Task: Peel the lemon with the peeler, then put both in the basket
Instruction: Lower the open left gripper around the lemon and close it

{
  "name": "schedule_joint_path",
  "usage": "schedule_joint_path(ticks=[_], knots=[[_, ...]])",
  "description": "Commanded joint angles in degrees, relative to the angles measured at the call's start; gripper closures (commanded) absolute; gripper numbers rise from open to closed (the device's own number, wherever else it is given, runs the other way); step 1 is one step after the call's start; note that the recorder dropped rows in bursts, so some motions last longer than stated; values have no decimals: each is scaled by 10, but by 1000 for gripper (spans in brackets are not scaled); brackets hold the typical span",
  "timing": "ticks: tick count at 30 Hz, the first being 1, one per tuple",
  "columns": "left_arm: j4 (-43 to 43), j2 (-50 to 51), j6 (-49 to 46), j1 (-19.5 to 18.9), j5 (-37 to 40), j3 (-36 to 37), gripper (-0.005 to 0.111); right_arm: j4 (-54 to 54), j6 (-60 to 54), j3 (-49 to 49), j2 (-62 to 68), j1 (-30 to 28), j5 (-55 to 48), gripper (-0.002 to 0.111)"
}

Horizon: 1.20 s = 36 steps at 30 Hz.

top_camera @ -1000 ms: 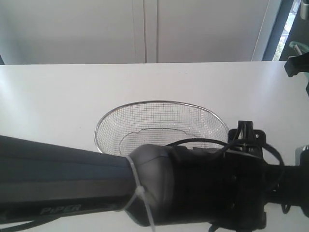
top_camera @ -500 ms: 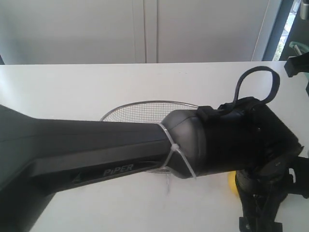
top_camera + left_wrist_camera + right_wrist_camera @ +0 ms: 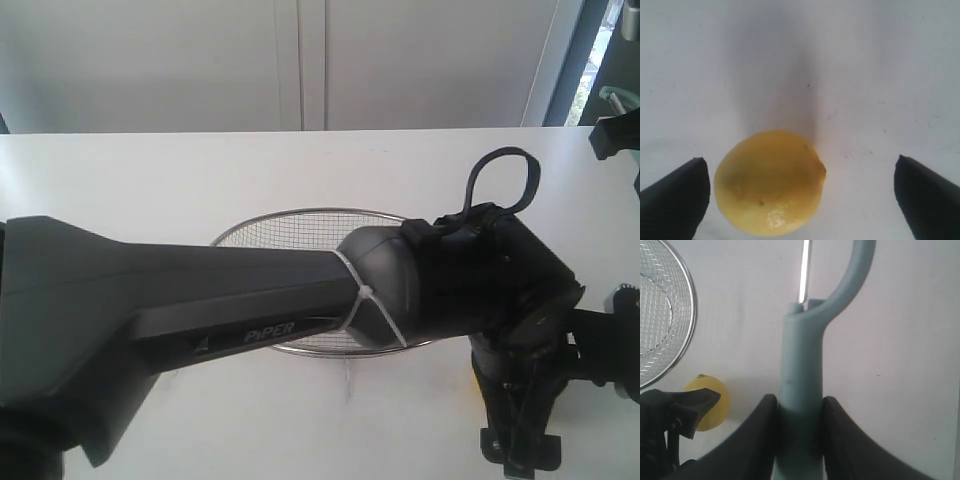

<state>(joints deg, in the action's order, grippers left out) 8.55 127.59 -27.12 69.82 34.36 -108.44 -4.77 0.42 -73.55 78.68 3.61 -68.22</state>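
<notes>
We are holding our left jaws spread wide on either side of the lemon (image 3: 769,182), which is lying on the bench (image 3: 865,75) near the basket (image 3: 687,315), its visible skin intact. Our right jaws are pinching the peeler (image 3: 800,355) by its handle. Grasping, peeling and basketing are all remaining.

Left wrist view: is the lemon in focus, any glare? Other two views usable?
Left wrist view: lemon soft, slightly blurred, one small glare spot on its skin, diffuse shadow streak on the table. Exterior view: left arm close to the lens hides most of the basket; window at far right is blown out. Right wrist view: peeler handle fairly sharp, blade a white glare streak.
</notes>
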Motion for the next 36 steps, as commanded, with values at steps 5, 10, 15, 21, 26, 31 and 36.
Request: schedule_joint_path(ticks=[5,10,15,21,26,31,36], knots=[[2,12,2,-4,-19,-3,2,-3,2,2,-4,-4,2,108],[3,18,16,-17,-23,-3,2,-3,2,2,-4,-4,2,108],[3,18,16,-19,-35,-3,2,-3,2,2,-4,-4,2,108],[-5,20,16,-25,-37,-3,2,-3,2,2,-4,-4,2,108],[-9,24,16,-25,-45,-3,2,-3,2,2,-4,-4,3,108],[-12,38,18,-25,-48,-3,2,-3,2,2,-4,-4,3,108],[-12,49,18,-25,-44,-3,2,-3,2,2,-4,-4,4,108]])
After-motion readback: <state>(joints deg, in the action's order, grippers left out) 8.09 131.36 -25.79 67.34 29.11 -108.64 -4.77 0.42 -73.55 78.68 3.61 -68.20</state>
